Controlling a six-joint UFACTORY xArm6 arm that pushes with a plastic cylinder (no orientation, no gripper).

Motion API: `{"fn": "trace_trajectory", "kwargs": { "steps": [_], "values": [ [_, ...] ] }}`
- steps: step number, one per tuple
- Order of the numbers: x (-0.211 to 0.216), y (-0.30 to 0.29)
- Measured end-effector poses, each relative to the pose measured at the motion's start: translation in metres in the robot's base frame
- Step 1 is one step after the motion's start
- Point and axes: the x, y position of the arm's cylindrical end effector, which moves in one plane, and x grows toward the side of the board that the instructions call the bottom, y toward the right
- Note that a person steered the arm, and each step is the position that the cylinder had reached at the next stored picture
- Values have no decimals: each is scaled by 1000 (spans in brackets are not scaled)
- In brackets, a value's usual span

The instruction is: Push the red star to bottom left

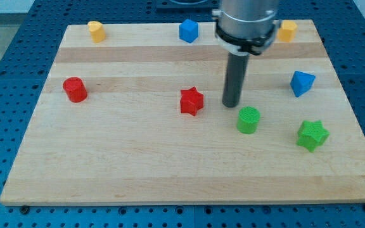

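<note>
The red star (192, 101) lies near the middle of the wooden board (138, 171). My tip (232, 104) stands on the board just to the view's right of the star, a small gap apart from it. A green cylinder (248, 120) sits just below and right of the tip.
A red cylinder (75, 89) is at the left. A green star (312, 135) is at the lower right. A blue block (301, 83) is at the right. Along the top edge are a yellow block (96, 30), a blue block (188, 30) and an orange block (288, 30).
</note>
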Motion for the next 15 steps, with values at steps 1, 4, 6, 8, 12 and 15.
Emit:
{"fn": "trace_trajectory", "kwargs": {
  "steps": [1, 4, 6, 8, 12, 15],
  "values": [
    [-11, -27],
    [41, -105],
    [86, -170],
    [112, -220],
    [137, -219],
    [138, -270]
  ]
}}
